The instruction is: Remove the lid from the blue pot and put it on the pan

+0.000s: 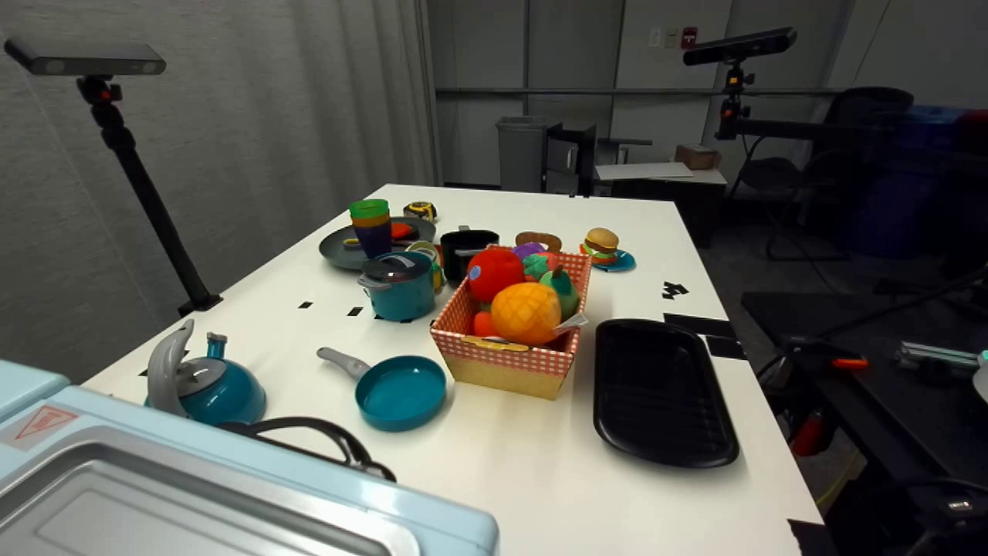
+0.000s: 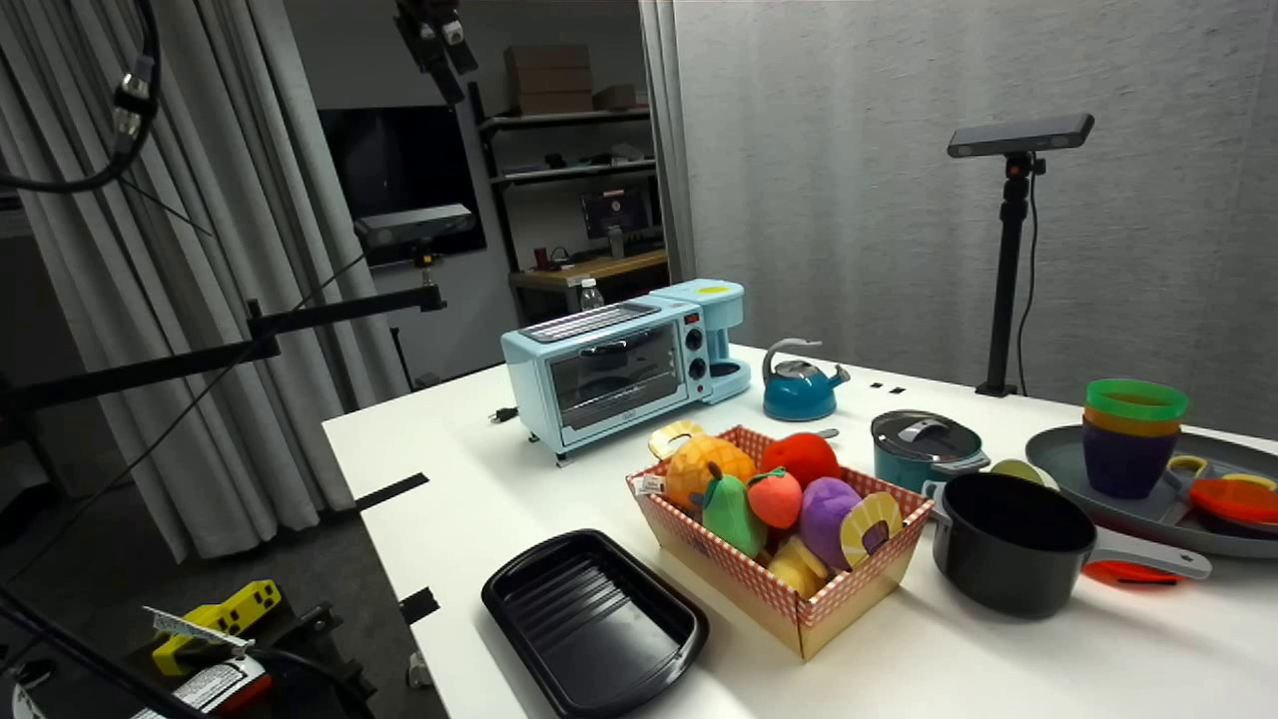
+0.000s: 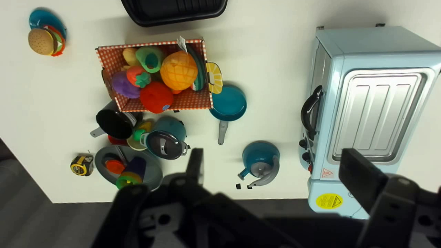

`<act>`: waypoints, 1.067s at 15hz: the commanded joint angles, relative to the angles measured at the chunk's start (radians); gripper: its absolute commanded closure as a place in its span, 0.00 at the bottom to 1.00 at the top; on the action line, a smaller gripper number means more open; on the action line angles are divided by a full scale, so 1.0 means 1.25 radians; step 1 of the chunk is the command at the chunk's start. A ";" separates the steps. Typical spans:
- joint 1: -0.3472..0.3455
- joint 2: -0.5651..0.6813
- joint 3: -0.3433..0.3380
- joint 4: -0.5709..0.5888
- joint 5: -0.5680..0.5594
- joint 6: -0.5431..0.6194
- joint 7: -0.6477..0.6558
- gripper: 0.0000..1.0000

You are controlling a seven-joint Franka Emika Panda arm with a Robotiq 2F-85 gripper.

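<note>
Tabletop [image 3: 268,65]: basket [image 3: 193,103] partly hides pan [image 3: 230,103] in wrist view.

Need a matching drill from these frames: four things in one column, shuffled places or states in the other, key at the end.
Things
1. lid
2. pan
3. gripper
4. large orange plush fruit

Places or states
A. jaws standing wide apart
B. in the checked basket
C. on top of the blue pot
D. on the white table, uncovered, with a grey handle

Pairs: 1-C, 2-D, 3-A, 4-B
</note>
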 commanded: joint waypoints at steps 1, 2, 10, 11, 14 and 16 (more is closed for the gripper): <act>0.018 0.003 -0.014 0.003 -0.006 -0.003 0.005 0.00; 0.018 0.003 -0.014 0.003 -0.006 -0.003 0.005 0.00; -0.003 0.109 -0.049 0.015 -0.059 0.029 0.013 0.00; -0.005 0.128 -0.061 0.017 -0.068 0.033 0.013 0.00; -0.011 0.187 -0.105 0.018 -0.093 0.058 0.018 0.00; -0.017 0.224 -0.137 0.017 -0.111 0.079 0.024 0.00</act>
